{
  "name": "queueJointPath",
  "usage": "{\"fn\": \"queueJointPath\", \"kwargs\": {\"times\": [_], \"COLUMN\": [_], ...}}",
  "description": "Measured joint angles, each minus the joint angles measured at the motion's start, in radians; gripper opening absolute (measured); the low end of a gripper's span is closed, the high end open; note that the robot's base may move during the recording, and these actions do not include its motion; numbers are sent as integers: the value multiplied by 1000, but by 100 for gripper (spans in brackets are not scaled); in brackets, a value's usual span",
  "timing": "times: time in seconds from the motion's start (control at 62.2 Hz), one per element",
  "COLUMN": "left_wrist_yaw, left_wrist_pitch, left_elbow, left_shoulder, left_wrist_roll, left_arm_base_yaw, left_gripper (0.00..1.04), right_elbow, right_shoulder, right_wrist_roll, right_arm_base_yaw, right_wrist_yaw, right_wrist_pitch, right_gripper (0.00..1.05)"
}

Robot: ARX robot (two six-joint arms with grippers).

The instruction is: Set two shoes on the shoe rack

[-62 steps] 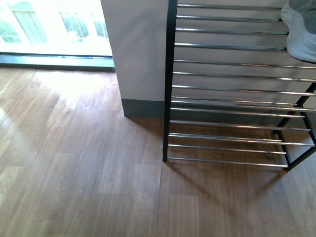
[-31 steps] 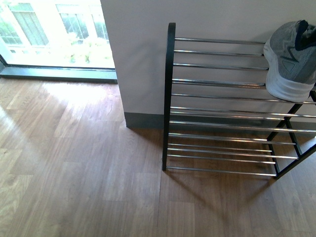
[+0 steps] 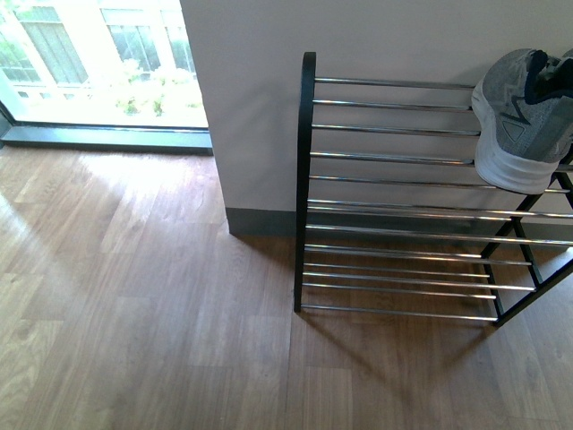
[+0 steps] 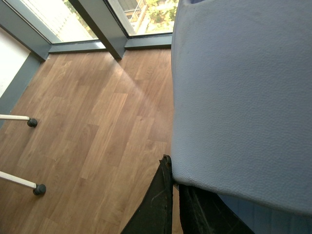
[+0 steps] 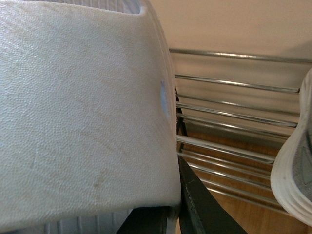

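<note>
Now, right pincer (image 5: 176, 214) clamps one slide (image 5: 83, 112), rack (image 5: 234, 83) bars just ahead of it; left pincer (image 4: 175, 197) grips the other slide (image 4: 243, 97) away over floor (image 4: 97, 122); lay each sole flat across bars, clear of sneaker (image 5: 295, 170).

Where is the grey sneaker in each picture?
Front view: grey sneaker top right, on the shoe rack's upper bars.
Left wrist view: not there; a slide sandal fills it.
Right wrist view: sneaker at the right edge.
Shared landmark: chrome bars, front and right wrist views.
</note>
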Motion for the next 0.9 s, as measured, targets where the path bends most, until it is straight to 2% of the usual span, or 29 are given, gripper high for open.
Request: {"fn": "queueJointPath", "kwargs": {"times": [0.305,0.643,0.9], "left_wrist_yaw": [0,0,0], "left_wrist_pitch": [0,0,0], "left_elbow": [0,0,0], "left_shoulder": [0,0,0], "left_wrist_roll": [0,0,0], "left_arm_base_yaw": [0,0,0], "left_gripper": [2,2,2], "right_elbow": [341,607,702], "right_shoulder": [335,579,644], "right_wrist_roll": [-4,-55,-149], "right_arm_base_yaw": [21,-50,-100], "right_wrist_yaw": [166,312,398], "right_wrist_pitch": [-158,-249,-256], "right_gripper": [1,1,1]}}
